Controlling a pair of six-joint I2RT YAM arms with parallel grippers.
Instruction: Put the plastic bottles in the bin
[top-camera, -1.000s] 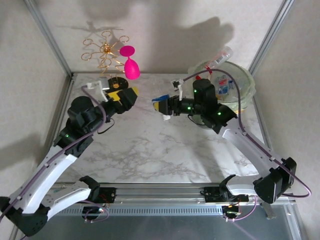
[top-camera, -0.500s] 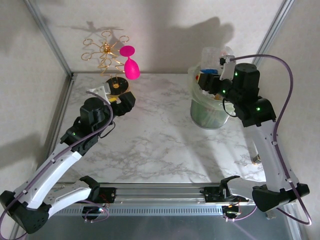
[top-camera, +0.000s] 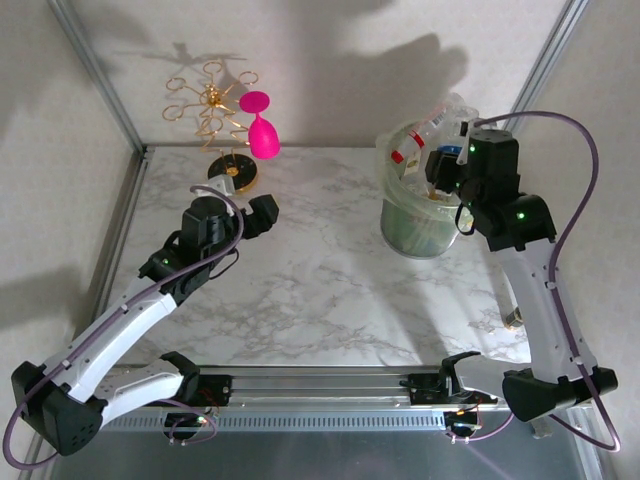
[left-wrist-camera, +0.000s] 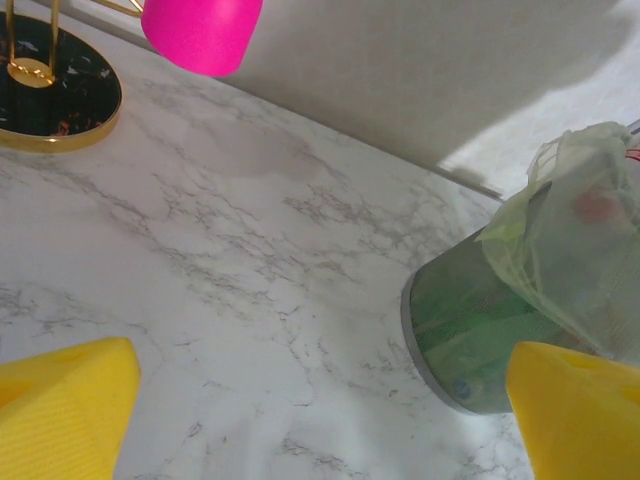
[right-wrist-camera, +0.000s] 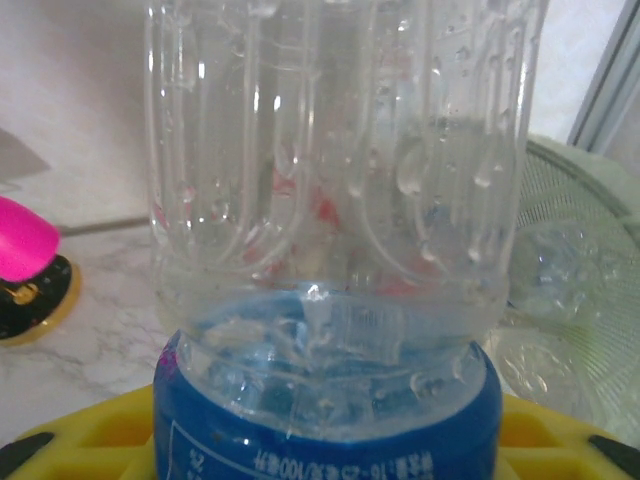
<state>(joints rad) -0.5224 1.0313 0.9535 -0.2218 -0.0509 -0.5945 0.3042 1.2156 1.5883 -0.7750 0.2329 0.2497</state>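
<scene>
My right jaws are clenched on a clear bottle (right-wrist-camera: 330, 200) with a blue label. They grip it low on the body, about where the label begins, so the ribbed part stands out ahead of my wrist camera. The yellow pads (right-wrist-camera: 90, 440) are mostly hidden behind the bottle. I take the grip from how squarely it sits between them, not from seeing the contact itself.

From above, those jaws hang over the open mouth of the bin (top-camera: 405, 225), the pale-green bucket with a clear bag liner at the far right of the worktop (top-camera: 320, 290). I hold there because the drop has to land inside the rim. The bin looks well filled: other bottles (top-camera: 420, 135) poke up above its far edge, one of them with a red band. I judge that the next thing wanted is a release over the freer part of the mouth. If I let go too near that pile, the bottle could bounce off the rim and onto the worktop.

My left jaws are released, their two yellow pads (left-wrist-camera: 65, 405) wide apart with nothing but marble between them. They sit well up over the left of the worktop, near the pink wine glass (top-camera: 262, 132) and the gold rack (top-camera: 210, 105). They face the bin but are well apart from it. I read that as standing clear so both arms don't crowd the rim at once.
</scene>
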